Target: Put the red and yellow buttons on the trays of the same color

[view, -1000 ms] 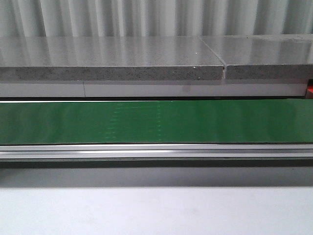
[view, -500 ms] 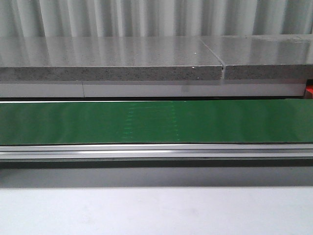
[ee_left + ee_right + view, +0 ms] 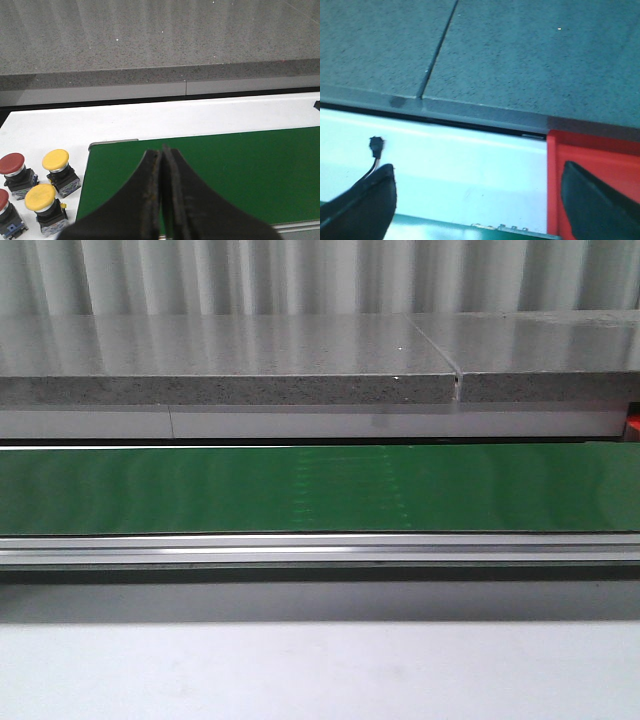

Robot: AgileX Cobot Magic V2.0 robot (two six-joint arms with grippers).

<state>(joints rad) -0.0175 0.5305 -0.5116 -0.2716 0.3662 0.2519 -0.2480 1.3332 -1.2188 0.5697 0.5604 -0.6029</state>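
Observation:
In the left wrist view, two yellow buttons (image 3: 55, 160) (image 3: 40, 197) and two red buttons (image 3: 11, 163) (image 3: 2, 198) stand on black bases on the white table beside the end of the green belt (image 3: 240, 170). My left gripper (image 3: 162, 151) hangs over that belt end, shut with nothing between its fingers. The right wrist view shows my right gripper (image 3: 479, 177) open and empty above the white table, with a red tray (image 3: 590, 165) under its one finger. No yellow tray is in view. The front view shows no gripper and no button.
A green conveyor belt (image 3: 320, 488) runs across the front view with a metal rail (image 3: 320, 548) in front and a grey stone ledge (image 3: 230, 365) behind. A small black connector on a wire (image 3: 376, 145) lies on the white table near the right gripper.
A faint pale mark on the green belt has drifted to the right in the front view. Nothing else there has moved.

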